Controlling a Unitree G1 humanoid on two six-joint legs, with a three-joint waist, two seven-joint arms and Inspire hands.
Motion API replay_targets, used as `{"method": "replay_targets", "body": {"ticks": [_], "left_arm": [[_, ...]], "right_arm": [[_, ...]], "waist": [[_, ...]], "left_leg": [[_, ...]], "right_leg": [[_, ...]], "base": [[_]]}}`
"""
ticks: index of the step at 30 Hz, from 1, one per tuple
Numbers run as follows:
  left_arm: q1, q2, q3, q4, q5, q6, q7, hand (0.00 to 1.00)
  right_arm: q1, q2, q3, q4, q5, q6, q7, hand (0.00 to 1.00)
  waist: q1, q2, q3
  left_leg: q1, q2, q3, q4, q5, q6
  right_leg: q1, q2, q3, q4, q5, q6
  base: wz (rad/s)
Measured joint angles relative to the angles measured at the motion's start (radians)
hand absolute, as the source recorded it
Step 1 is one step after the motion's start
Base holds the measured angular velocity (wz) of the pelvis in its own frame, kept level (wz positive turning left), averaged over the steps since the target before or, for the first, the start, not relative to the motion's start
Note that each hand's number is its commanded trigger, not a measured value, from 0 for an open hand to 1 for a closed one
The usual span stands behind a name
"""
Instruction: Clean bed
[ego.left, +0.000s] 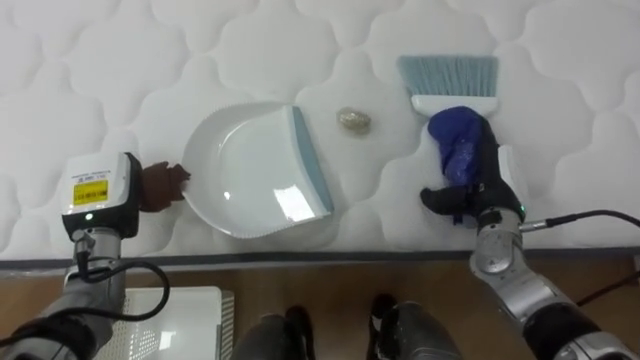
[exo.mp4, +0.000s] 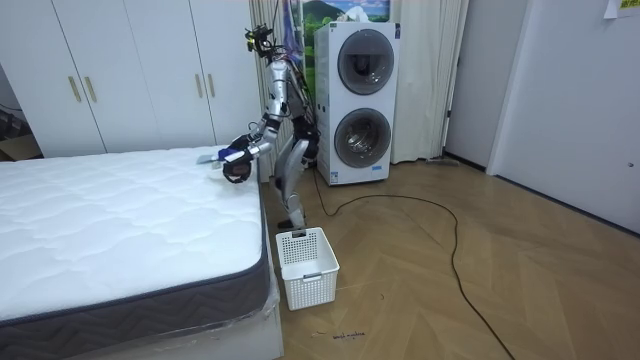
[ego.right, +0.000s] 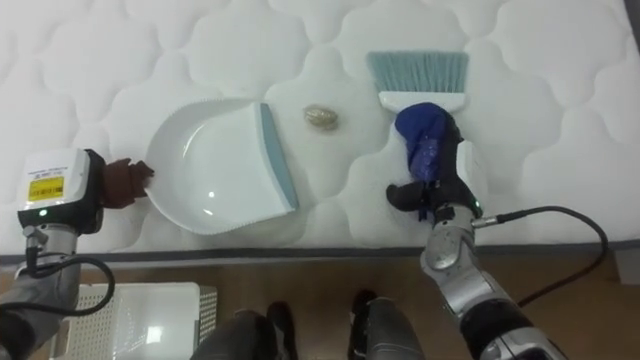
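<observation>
while the robot stood at the long edge of the bed (ego.left: 120, 60), that edge ran just under both wrists, with wooden floor (exo.mp4: 450, 270) below it and a white basket (exo.mp4: 307, 265) by its feet. beyond the hands the quilted top lay open and bare toward the far side. the right hand (ego.left: 465, 170) was wide open round the blue handle of a brush (ego.left: 450, 80), thumb stuck out to the side, with the white head and pale blue bristles pointing away from it and resting on the quilting. just to the inner side of that hand lay a small crumpled scrap (ego.left: 353, 120), and past the scrap the blue lip of a white dustpan (ego.left: 250, 170) faced it, apart. the left hand (ego.left: 150, 187) met the dustpan's outer rim, but whether it was gripping could not be told. a white box on that wrist carried a yellow label (ego.left: 90, 190), its print too small to read.
</observation>
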Motion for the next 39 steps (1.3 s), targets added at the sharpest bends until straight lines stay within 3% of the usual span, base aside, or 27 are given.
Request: {"method": "replay_targets", "body": {"ticks": [18, 19, 20, 21, 28, 35, 39], "left_arm": [[-0.004, -0.016, 0.000, -0.007, 0.000, -0.007, -0.007, 1.00], [-0.004, -0.016, 0.000, -0.008, 0.000, -0.006, -0.007, 1.00], [-0.004, -0.016, 0.000, -0.010, 0.000, -0.003, -0.009, 1.00], [-0.004, -0.016, 0.000, -0.011, 0.000, 0.001, -0.017, 1.00], [-0.003, -0.016, 0.000, -0.017, 0.002, 0.013, -0.039, 1.00], [-0.004, -0.018, 0.000, -0.041, 0.002, 0.034, -0.043, 1.00], [-0.004, -0.018, 0.000, -0.042, 0.002, 0.044, -0.043, 1.00]], "right_arm": [[-0.023, -0.011, -0.011, 0.049, 0.015, -0.002, 0.010, 0.00], [-0.024, -0.012, -0.011, 0.049, 0.014, -0.001, 0.010, 0.13], [-0.026, -0.013, -0.011, 0.050, 0.014, 0.000, 0.011, 0.69], [-0.027, -0.013, -0.011, 0.050, 0.014, 0.001, 0.012, 1.00], [-0.048, -0.043, -0.069, 0.090, -0.028, 0.003, 0.017, 1.00], [-0.087, -0.068, -0.079, 0.135, -0.095, 0.064, -0.002, 1.00], [-0.089, -0.072, -0.077, 0.163, -0.108, 0.078, -0.003, 1.00]], "waist": [[0.003, 0.005, 0.0024], [0.003, 0.005, 0.0024], [0.002, 0.005, 0.0024], [0.002, 0.005, 0.0024], [0.001, 0.005, 0.0022], [0.006, 0.005, 0.0020], [0.010, 0.005, 0.0020]], "left_leg": [[-0.025, -0.001, 0.001, 0.019, -0.003, 0.006], [-0.028, -0.002, 0.001, 0.019, -0.004, 0.006], [-0.031, -0.002, 0.001, 0.019, -0.004, 0.006], [-0.032, -0.002, 0.002, 0.020, -0.003, 0.006], [-0.031, -0.003, 0.002, 0.022, -0.003, 0.006], [-0.031, -0.003, 0.002, 0.023, -0.003, 0.005], [-0.031, -0.003, 0.002, 0.016, -0.004, 0.004]], "right_leg": [[-0.017, -0.017, -0.014, 0.020, -0.007, 0.002], [-0.020, -0.017, -0.014, 0.022, -0.007, 0.002], [-0.023, -0.018, -0.014, 0.024, -0.007, 0.002], [-0.025, -0.019, -0.013, 0.027, -0.008, 0.002], [-0.025, -0.021, -0.016, 0.034, -0.012, 0.000], [-0.026, -0.017, -0.018, 0.036, -0.020, -0.002], [-0.027, -0.015, -0.018, 0.032, -0.022, -0.001]], "base": [[0.03], [0.05], [0.00], [0.00], [0.00], [0.00], [0.00]]}}
